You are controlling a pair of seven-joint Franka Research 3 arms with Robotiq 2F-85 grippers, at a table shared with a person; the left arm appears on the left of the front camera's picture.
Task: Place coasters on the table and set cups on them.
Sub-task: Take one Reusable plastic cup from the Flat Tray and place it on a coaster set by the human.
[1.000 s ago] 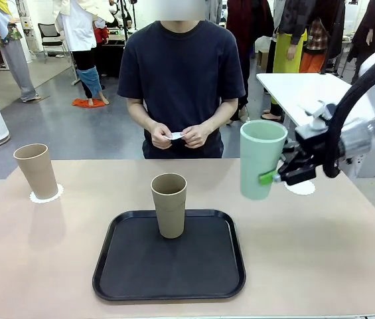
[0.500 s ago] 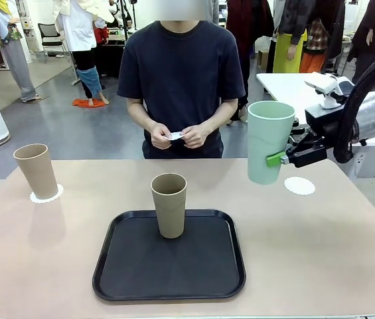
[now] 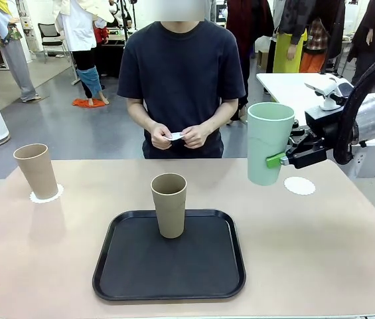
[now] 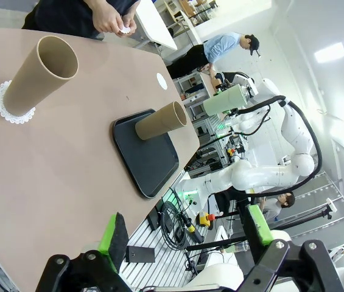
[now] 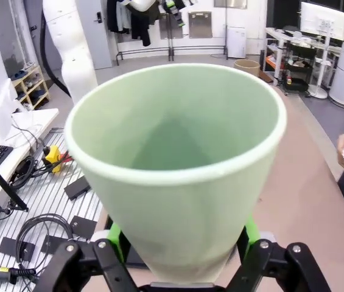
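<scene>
My right gripper point(image 3: 277, 159) is shut on the pale green cup point(image 3: 267, 143) and holds it upright in the air over the table point(image 3: 333, 252). It hangs a little left of a bare white coaster point(image 3: 299, 185). In the right wrist view the green cup point(image 5: 178, 164) sits between the green pads point(image 5: 114, 234). One tan cup point(image 3: 169, 205) stands on the black tray point(image 3: 127, 266). Another tan cup point(image 3: 36, 171) stands on a coaster point(image 3: 46, 195) at the far left. My left gripper point(image 4: 184, 234) is open and holds nothing, well back from that cup point(image 4: 38, 76).
The person stands at the far edge, both hands point(image 3: 177, 135) together on a small white piece. A white table point(image 3: 300, 90) stands behind my right arm. Bare tabletop lies on both sides of the tray.
My right gripper has carried the green cup up and slightly right and kept it upright. The right coaster now shows in full. Nothing else has moved.
</scene>
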